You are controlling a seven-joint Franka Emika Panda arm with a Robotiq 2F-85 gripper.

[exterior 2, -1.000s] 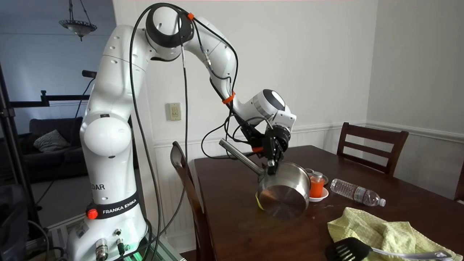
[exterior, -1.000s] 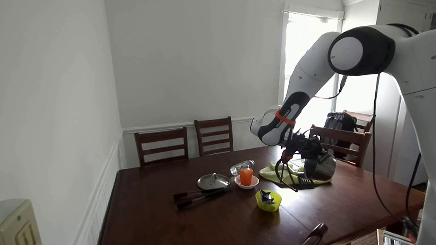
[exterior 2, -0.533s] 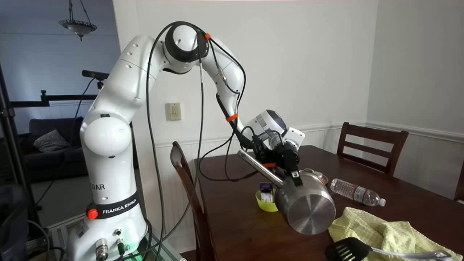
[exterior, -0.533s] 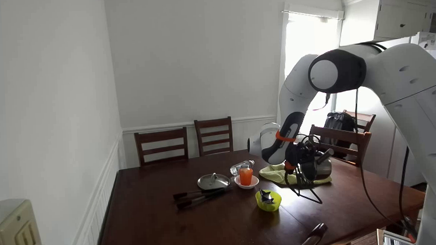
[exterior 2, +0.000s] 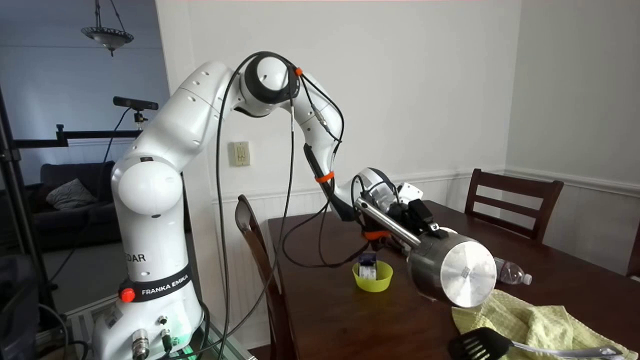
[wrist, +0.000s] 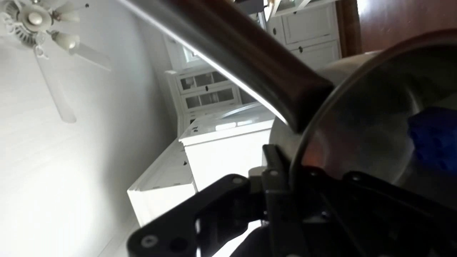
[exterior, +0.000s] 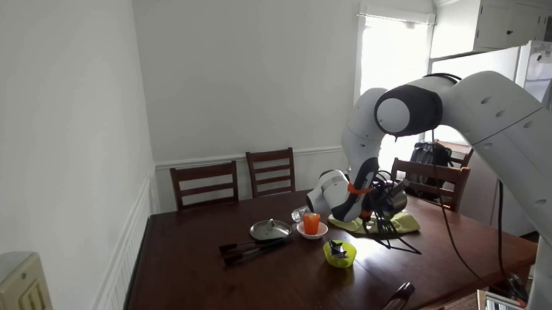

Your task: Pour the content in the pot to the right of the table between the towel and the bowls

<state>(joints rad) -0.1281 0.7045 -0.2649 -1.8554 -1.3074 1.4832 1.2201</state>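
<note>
The steel pot (exterior 2: 440, 270) is held above the table, tipped on its side, base facing the camera in an exterior view. It also shows in the other exterior view (exterior: 398, 204). My gripper (wrist: 293, 171) is shut on the pot's wall at the rim, one finger outside and one inside, beside the handle (wrist: 246, 53). A blue item (wrist: 433, 139) lies inside the pot. The yellow-green towel (exterior 2: 530, 320) lies on the table beyond the pot. A lime bowl (exterior 2: 384, 280) holds a small package (exterior 2: 368, 270). A white bowl (exterior: 324, 232) holds an orange cup (exterior: 311, 224).
A black slotted spatula (exterior 2: 482, 344) lies against the towel. A clear bottle (exterior 2: 512, 273) lies on its side behind the pot. A lid (exterior: 264, 231) and dark-handled utensils (exterior: 236, 258) lie on the table (exterior: 193, 289). Chairs (exterior 2: 515, 195) stand around it.
The arm has reached farther out. The pot has moved toward the towel, tipping further so its base faces the camera more. The lime bowl has come into clear sight in one exterior view.
</note>
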